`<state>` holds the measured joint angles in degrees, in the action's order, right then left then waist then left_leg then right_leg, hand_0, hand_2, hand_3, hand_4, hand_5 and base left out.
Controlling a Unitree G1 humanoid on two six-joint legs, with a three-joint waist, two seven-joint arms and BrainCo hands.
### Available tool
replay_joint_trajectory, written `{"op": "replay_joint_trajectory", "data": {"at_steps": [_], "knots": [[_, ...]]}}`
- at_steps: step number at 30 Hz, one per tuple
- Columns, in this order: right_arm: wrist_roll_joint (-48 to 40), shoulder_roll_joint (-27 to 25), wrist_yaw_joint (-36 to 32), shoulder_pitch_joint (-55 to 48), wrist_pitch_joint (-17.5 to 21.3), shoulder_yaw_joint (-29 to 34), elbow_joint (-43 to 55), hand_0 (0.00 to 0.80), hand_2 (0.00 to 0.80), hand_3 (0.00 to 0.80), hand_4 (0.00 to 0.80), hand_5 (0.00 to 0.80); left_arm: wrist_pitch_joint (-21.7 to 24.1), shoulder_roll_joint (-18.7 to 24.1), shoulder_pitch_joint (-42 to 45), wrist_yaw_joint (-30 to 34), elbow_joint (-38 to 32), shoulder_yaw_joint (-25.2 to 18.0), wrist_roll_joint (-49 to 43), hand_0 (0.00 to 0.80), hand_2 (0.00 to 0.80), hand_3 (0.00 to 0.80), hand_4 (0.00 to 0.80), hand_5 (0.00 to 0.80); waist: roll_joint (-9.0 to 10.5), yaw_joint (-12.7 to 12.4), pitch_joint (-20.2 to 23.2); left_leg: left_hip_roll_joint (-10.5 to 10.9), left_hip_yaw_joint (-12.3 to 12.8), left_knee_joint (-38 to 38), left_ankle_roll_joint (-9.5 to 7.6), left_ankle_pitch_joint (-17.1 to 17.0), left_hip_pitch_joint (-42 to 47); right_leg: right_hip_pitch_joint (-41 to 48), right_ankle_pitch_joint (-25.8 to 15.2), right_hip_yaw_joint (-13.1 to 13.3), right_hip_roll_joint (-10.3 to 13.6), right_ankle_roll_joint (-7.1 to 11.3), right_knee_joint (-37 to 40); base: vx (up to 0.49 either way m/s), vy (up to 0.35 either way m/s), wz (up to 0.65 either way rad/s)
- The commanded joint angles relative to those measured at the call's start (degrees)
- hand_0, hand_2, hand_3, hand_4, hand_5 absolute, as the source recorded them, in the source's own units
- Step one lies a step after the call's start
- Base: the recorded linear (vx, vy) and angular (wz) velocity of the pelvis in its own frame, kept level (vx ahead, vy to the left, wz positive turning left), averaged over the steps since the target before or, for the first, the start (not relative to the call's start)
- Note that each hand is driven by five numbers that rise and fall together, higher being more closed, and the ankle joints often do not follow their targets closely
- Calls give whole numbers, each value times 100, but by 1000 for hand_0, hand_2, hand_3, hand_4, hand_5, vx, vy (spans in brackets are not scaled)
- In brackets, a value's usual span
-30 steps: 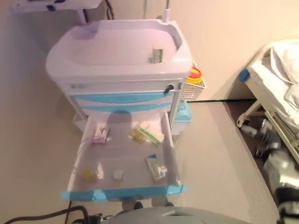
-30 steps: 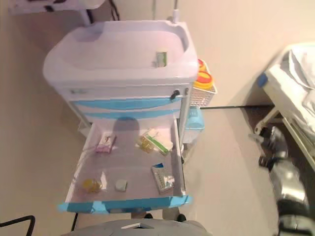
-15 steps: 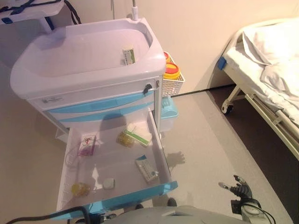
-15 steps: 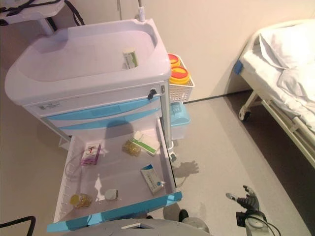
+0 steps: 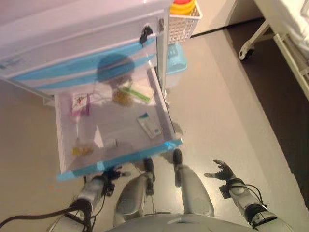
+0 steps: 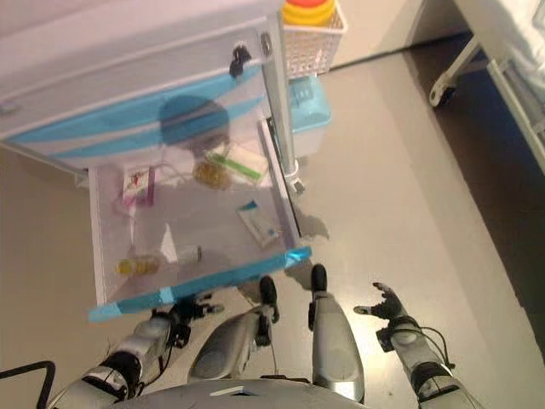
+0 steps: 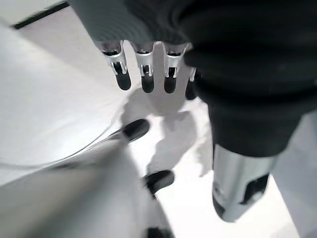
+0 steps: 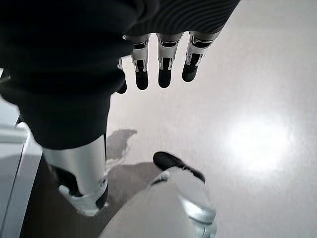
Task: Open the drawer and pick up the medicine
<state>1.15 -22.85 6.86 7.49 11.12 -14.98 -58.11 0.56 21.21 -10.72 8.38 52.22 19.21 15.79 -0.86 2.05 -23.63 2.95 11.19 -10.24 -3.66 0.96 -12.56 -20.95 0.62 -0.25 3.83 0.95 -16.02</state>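
The cart's (image 5: 72, 48) lower drawer (image 5: 120, 159) stands pulled open. Inside lie a pink packet (image 5: 79, 104), a yellow blister pack (image 5: 123, 97), a green-and-white box (image 5: 137, 93), a white-and-teal medicine box (image 5: 148, 125), a small yellow bottle (image 5: 82, 150) and a small white item (image 5: 110, 143). My left hand (image 5: 104, 181) hangs low, below the drawer's blue front, open and empty, fingers (image 7: 143, 74) straight over the floor. My right hand (image 5: 221, 171) is open and empty, low to the right of the drawer, fingers (image 8: 165, 64) straight.
A white basket (image 5: 186, 21) with yellow containers (image 5: 183, 6) hangs on the cart's right side, with a blue bin (image 5: 175, 60) on the floor below it. A bed frame (image 5: 270, 34) on castors stands at the far right. A black cable (image 5: 29, 220) lies at the lower left.
The camera has tilted down, so the cart top is out of view. Both hands now show low in front, the left one newly in view.
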Motion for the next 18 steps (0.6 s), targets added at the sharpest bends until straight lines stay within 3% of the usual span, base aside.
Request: {"op": "replay_joint_trajectory", "data": {"at_steps": [1,6,9,14,18], "knots": [[-117,-406,-35,-167,-74,-374,465,0,0,0,0,0,267,368,-155,-357,-566,-68,-239,0,0,0,0,0,18,161,88,80,-209,-1312,-70,592,-806,-238,-19,-163,136,137,-394,-28,80,-2],[-191,-592,-19,-159,-183,-464,776,0,0,0,0,0,-50,957,-805,-548,-739,-94,-395,0,0,0,0,0,72,332,-36,-2,-41,-1591,-95,677,-1089,-594,-31,-9,50,135,-598,2,91,-12],[-227,-688,3,-225,-272,-447,873,0,0,0,0,0,-402,1551,-1471,-534,-715,-255,-162,0,0,0,0,0,126,495,-112,-95,97,-1743,-113,753,-1208,-763,-73,138,6,161,-644,30,104,-25],[-228,-750,12,-332,-165,-398,717,0,0,0,0,0,-736,2299,-2539,-667,-286,-349,83,0,0,0,0,0,229,735,-209,-189,253,-1971,-122,885,-1337,-900,-230,346,-3,237,-532,28,79,-22],[-213,-783,2,-303,-165,-501,721,0,0,0,0,0,-959,2788,-3512,-831,268,-159,-65,0,0,0,0,0,314,942,-289,-236,304,-2167,-121,1007,-1470,-1003,-425,571,-25,301,-339,17,44,-22]]}}
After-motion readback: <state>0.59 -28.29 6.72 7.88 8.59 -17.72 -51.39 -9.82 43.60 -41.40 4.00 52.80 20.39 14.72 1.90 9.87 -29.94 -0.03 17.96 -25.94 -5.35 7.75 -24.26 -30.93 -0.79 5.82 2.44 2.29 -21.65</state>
